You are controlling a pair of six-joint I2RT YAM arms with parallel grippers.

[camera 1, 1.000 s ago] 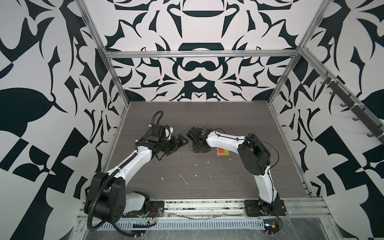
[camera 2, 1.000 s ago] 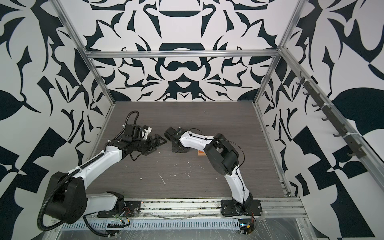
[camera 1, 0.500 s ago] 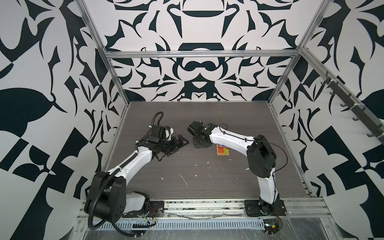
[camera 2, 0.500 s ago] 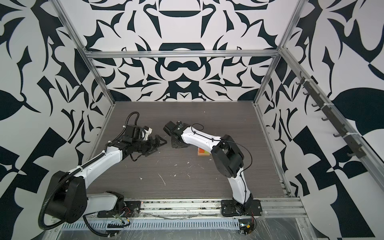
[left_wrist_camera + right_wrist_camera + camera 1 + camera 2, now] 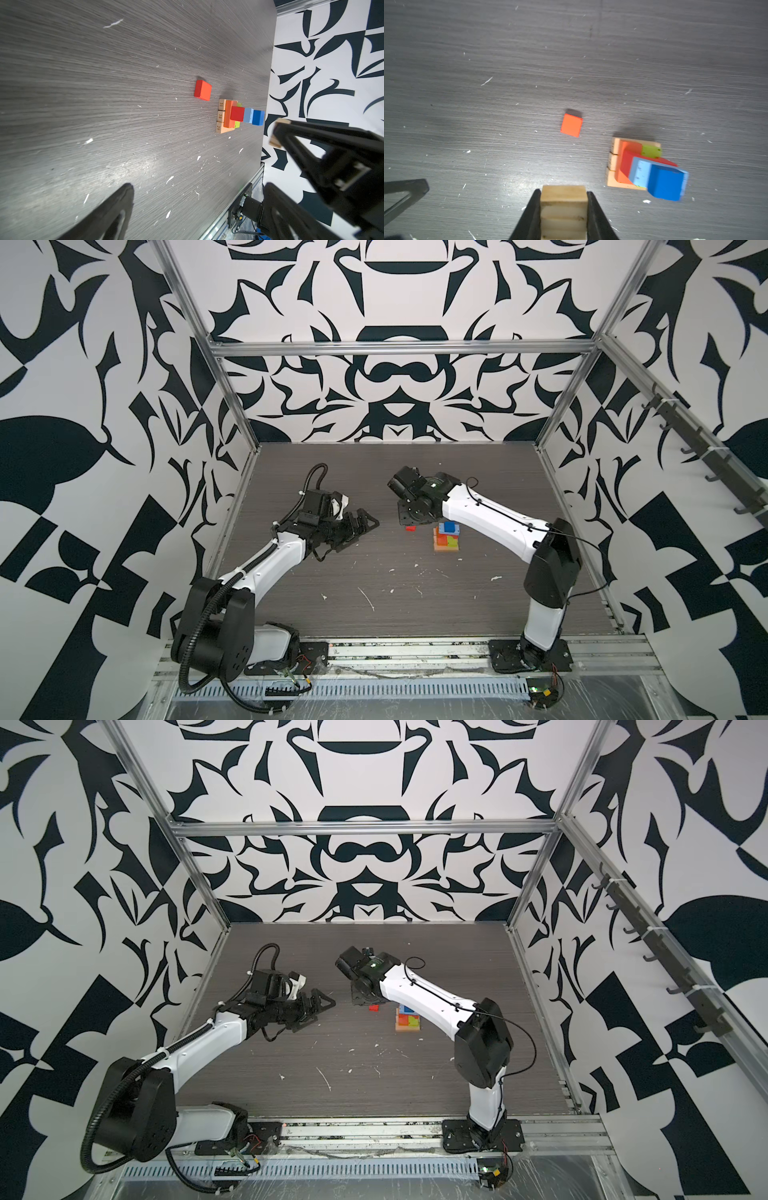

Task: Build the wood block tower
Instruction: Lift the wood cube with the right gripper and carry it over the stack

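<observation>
Your left fingers hang over the dark grey wood-grain counter, on the left in both top views. They are spread wide apart with nothing between them, and they point toward the blocks but sit well apart from them.

Your right fingers are drawn together. The right wrist view shows only a tan wooden fill between them. It is a wooden block held between their pads.

The stacked wood block tower stands on the counter to the right of centre, beside the white forearm of your right arm. Its base is three plain tan bars laid side by side, with printed numbers on their ends. Above them are an orange piece and a lime green piece, then a red block and a light blue block, with a dark blue cube on top.

A loose red-orange wooden cube lies flat on the counter just beside the tower, on its left, not touching it. Your right fingers are poised above the counter close to that cube, clear of both cube and tower.
</observation>
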